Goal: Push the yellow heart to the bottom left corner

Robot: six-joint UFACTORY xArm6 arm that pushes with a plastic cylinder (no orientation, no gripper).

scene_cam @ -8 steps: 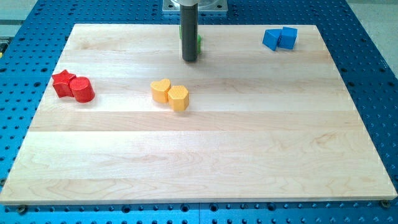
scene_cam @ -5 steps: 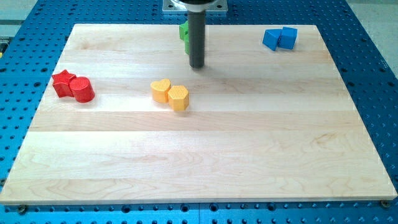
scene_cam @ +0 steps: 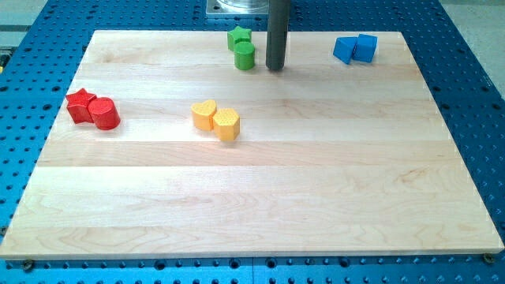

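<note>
The yellow heart (scene_cam: 204, 114) lies left of the board's middle, touching a yellow hexagon (scene_cam: 226, 124) on its right. My tip (scene_cam: 274, 68) stands near the view's top, up and to the right of both yellow blocks and well apart from them. It is just right of the green cylinder (scene_cam: 245, 56), not touching it.
A green star (scene_cam: 239, 36) sits behind the green cylinder at the top edge. A red star (scene_cam: 80, 104) and red cylinder (scene_cam: 104, 113) touch at the left edge. Two blue blocks (scene_cam: 354, 48) sit at the top right. The wooden board (scene_cam: 260, 197) lies on a blue perforated table.
My tip has moved right and then toward the view's top, uncovering the two green blocks. No block has moved.
</note>
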